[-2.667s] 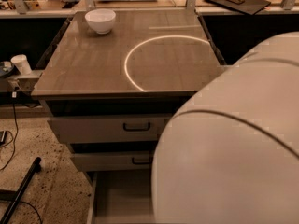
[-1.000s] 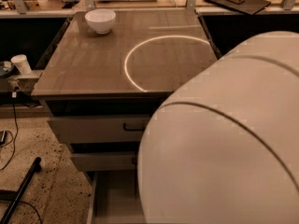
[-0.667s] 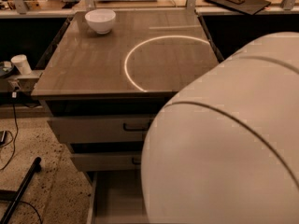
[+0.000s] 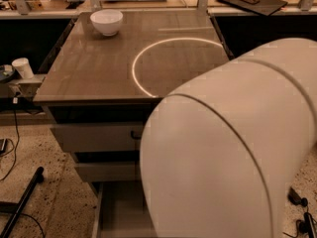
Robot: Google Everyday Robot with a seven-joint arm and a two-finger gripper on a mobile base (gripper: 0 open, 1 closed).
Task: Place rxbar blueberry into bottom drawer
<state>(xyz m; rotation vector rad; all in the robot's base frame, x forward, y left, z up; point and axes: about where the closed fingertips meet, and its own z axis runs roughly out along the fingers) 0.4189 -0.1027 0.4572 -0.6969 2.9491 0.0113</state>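
Observation:
The robot's big white arm (image 4: 233,148) fills the right and lower part of the camera view. It hides the gripper, which is not in view. The rxbar blueberry is hidden or out of view. The bottom drawer (image 4: 116,212) stands pulled out below the two upper drawers, and only a strip of its pale flat floor shows at the lower left of the arm. The arm covers most of the drawer.
A white bowl (image 4: 106,22) sits at the back left of the brown cabinet top (image 4: 99,68). A bright ring of light (image 4: 141,58) lies on the top. A paper cup (image 4: 22,67) stands on a ledge at left. A black pole (image 4: 20,202) and cables lie on the speckled floor.
The white arm has swung further left across the view, covering more of the drawers than 2.7 s ago. The bowl and cabinet have not moved.

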